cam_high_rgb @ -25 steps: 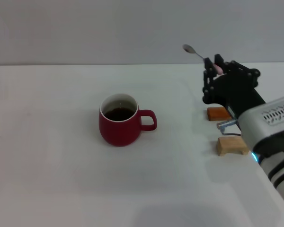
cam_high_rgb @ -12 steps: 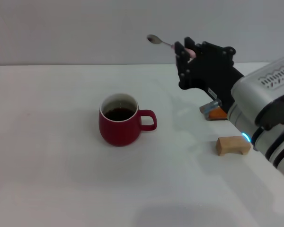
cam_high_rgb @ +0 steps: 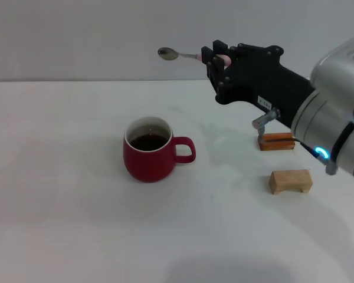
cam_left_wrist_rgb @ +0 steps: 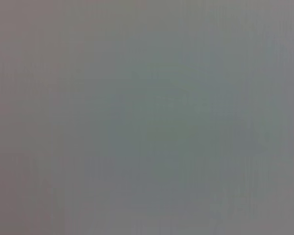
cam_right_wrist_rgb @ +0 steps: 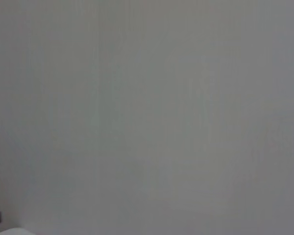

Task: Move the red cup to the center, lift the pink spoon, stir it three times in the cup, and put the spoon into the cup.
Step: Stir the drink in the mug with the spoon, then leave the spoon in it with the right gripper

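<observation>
Since before, right gripper [cam_high_rgb: 219, 59] shifted left, jaws pinching pink spoon [cam_high_rgb: 189, 56] by its pale handle; shiny metal bowl juts out beyond them. Glossy rounded red cup [cam_high_rgb: 150, 149] sits below, well apart. Left gripper unseen.

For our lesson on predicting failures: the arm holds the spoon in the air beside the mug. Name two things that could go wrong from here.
1. The right gripper pinches the pink spoon only at its handle end, so it could slip or swivel on the way down.
2. The red cup holds dark liquid; a careless stir could splash it or nudge the cup on the table.
</observation>
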{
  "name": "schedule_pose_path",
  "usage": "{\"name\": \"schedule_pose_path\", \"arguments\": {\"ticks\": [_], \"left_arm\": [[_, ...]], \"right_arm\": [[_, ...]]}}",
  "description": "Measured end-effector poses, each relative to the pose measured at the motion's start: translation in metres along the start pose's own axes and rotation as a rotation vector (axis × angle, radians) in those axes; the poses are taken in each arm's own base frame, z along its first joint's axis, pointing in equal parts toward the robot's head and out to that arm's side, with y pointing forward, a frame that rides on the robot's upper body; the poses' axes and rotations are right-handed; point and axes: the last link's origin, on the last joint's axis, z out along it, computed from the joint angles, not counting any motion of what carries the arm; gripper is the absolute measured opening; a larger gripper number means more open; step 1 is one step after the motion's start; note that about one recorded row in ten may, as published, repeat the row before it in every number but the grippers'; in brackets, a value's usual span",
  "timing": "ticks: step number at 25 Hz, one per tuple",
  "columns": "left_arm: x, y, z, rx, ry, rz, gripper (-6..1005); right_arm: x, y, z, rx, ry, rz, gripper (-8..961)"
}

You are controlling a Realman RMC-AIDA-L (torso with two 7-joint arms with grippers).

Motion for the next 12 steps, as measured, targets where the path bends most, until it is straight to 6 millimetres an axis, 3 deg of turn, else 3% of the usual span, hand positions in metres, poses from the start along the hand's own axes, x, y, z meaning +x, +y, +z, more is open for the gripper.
{"name": "schedule_pose_path", "arguments": {"ticks": [12], "left_arm": [[0.0, 0.0, 0.0, 0.0, 0.0, 0.0, 675]], "right_arm": [[-0.022, -0.006, -0.002, -0.111, 0.115, 0.01, 138]]}}
